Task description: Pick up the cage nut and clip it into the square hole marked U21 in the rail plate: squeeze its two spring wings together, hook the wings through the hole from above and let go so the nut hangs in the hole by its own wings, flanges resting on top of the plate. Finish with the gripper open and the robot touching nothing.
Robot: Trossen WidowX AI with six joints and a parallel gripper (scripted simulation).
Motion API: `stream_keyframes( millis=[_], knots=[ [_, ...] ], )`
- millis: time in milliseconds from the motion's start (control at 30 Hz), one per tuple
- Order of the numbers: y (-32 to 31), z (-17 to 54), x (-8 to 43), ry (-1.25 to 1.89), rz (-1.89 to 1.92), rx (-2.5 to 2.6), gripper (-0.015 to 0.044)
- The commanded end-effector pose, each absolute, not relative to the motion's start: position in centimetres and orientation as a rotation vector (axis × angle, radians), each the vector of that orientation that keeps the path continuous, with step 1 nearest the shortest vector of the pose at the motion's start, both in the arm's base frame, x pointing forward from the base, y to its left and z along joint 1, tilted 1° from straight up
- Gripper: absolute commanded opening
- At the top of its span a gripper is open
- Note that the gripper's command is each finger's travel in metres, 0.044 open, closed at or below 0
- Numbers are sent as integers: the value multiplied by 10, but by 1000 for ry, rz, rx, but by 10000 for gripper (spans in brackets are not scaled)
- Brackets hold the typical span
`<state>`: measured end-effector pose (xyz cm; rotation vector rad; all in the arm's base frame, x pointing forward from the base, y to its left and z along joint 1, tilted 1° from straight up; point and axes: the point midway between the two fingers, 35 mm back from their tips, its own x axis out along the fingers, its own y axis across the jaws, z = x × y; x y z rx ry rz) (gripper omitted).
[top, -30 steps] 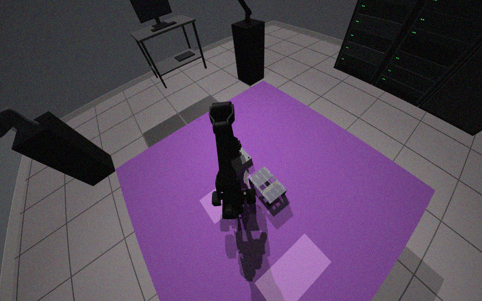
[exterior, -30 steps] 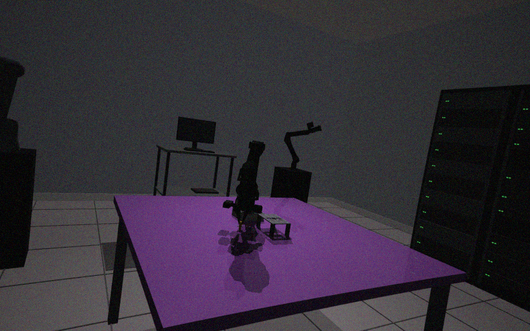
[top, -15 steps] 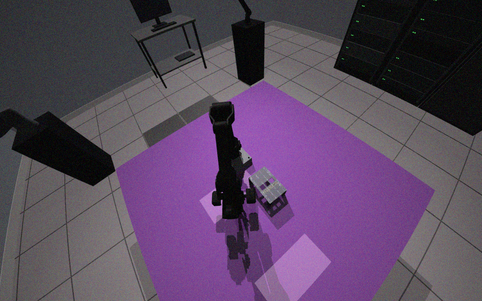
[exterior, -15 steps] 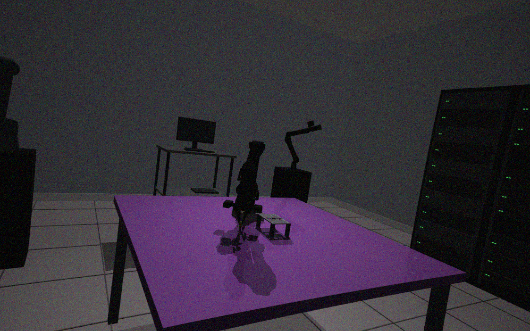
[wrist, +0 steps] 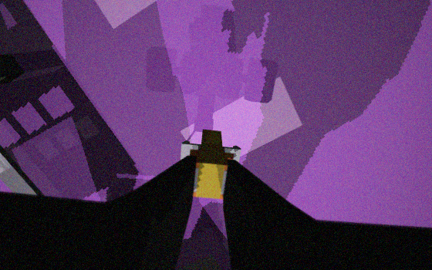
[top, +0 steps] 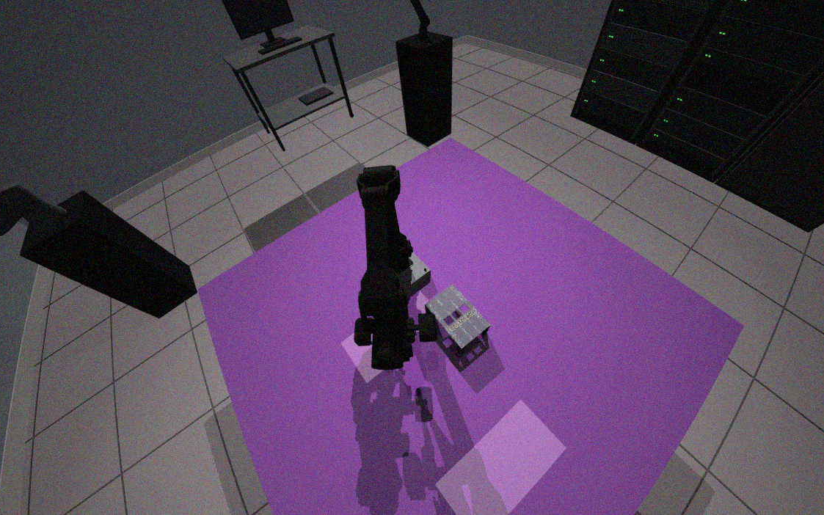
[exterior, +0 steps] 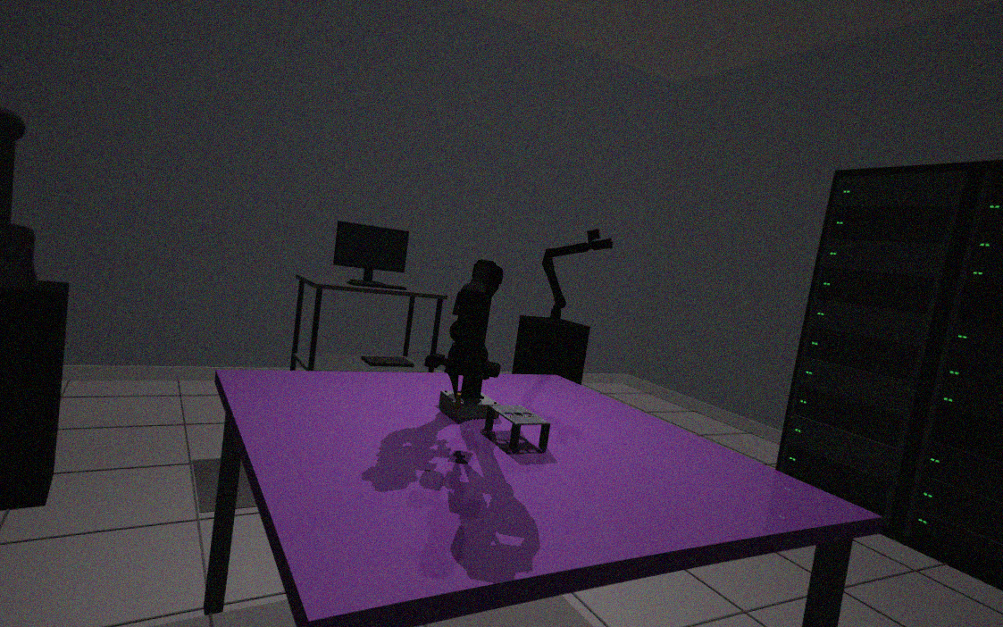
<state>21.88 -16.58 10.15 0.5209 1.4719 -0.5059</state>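
The gripper [exterior: 458,399] [wrist: 210,167] is clamped on the cage nut [wrist: 210,180] beside the rail plate [top: 450,312] [exterior: 519,413], which lies toward ten o'clock in the wrist view. Keep the wings squeezed and the nut level, carry it above the plate, then centre it over U21 before lowering

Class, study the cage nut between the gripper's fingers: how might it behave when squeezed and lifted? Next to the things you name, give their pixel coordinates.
The cage nut [wrist: 210,180] probably stays stiff in its middle, which looks like a solid yellow block. It seems small beside the gripper [wrist: 210,166], so likely light. Its narrow faces, pinched from two sides, might let it tilt if bumped.
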Motion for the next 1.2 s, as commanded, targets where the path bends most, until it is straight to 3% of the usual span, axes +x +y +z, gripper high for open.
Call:
stream_keyframes(
  millis=[0,300,1167],
  knots=[
    [-166,115,219,1472,-503,519,37],
    [-164,136,220,1473,-495,511,37],
    [-51,138,258,1522,-180,198,37]
  ],
)
